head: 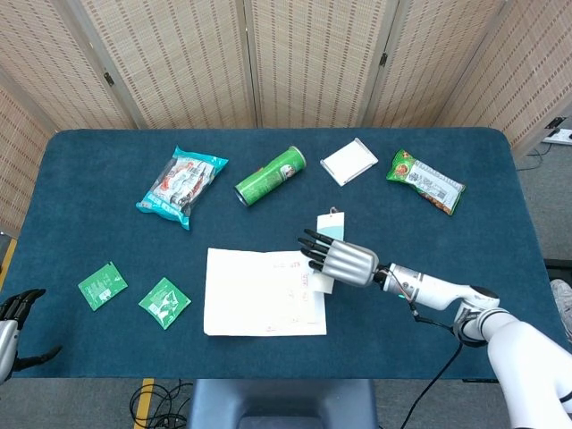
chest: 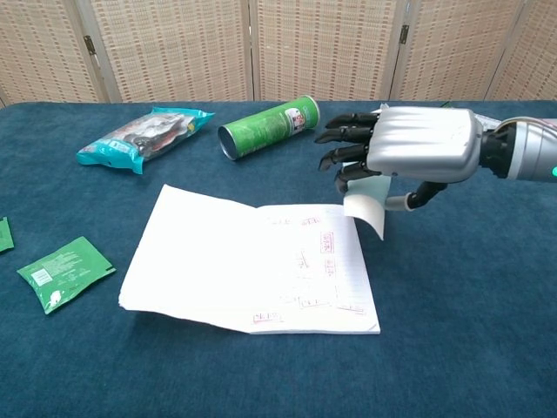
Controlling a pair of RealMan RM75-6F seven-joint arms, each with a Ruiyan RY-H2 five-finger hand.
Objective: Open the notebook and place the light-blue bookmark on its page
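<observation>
Honestly, the silver right hand (chest: 409, 150), pinching the limp light-blue paper bookmark (chest: 367, 205) over the open white notebook (chest: 248, 261), could drop it off-page.
</observation>
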